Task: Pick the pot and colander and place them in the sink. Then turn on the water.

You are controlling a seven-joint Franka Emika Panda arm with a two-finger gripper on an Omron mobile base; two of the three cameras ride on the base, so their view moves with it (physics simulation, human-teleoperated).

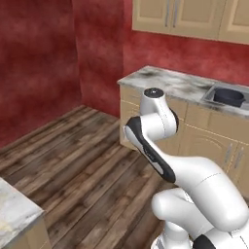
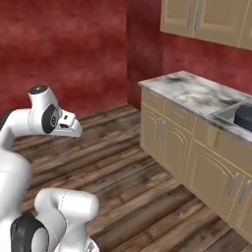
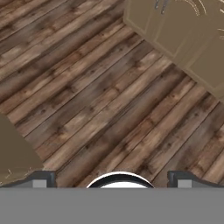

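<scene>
The dark navy pot [image 1: 228, 96] [image 2: 244, 116] sits inside the grey sink [image 1: 208, 95] [image 2: 224, 113], at the far right of both base views. My arm is folded back over the floor, well away from the counter. In the hand view my gripper [image 3: 111, 180] points down at the wooden floor. It is open, its fingertips [image 3: 41, 179] wide apart with nothing between them. The colander, the faucet and the water are out of view.
A marble counter [image 1: 165, 80] [image 2: 197, 91] runs over beige base cabinets [image 2: 167, 133] [image 3: 175, 26], with wall cabinets above. Red walls close the corner. Another counter's corner [image 1: 14, 209] lies low on the left. Wooden floor [image 3: 100, 100] spreads between.
</scene>
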